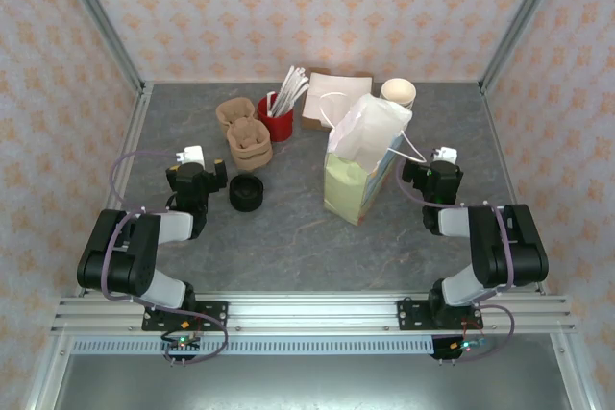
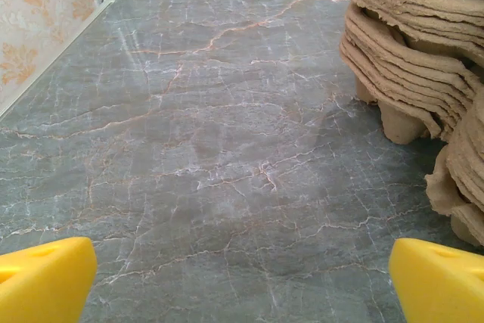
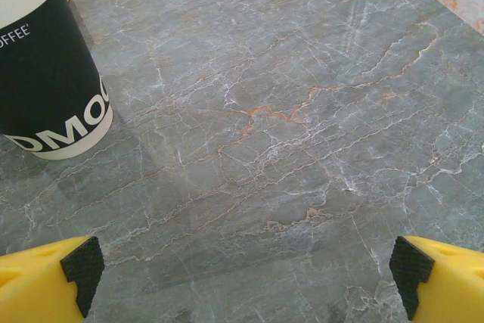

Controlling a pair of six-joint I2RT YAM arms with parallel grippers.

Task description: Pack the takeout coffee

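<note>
Here, both arms rest folded at the near edge, and packing has not begun. The left pincer (image 2: 242, 281) and right pincer (image 3: 242, 281) gape wide open, empty, over the bare grey surface (image 1: 288, 242). Just beside the left pincer stands what seems to be the takeout coffee (image 1: 246, 192), a small black-lidded cup. It is apart from the paper bag (image 1: 357, 175) at centre. Next comes gripping the cup and lifting it over the bag's rim. Open room lies between them; pulp cup carriers (image 1: 242, 133) crowd behind.

Bright, even overhead light; soft shadows; wrist views slightly blurred.
</note>
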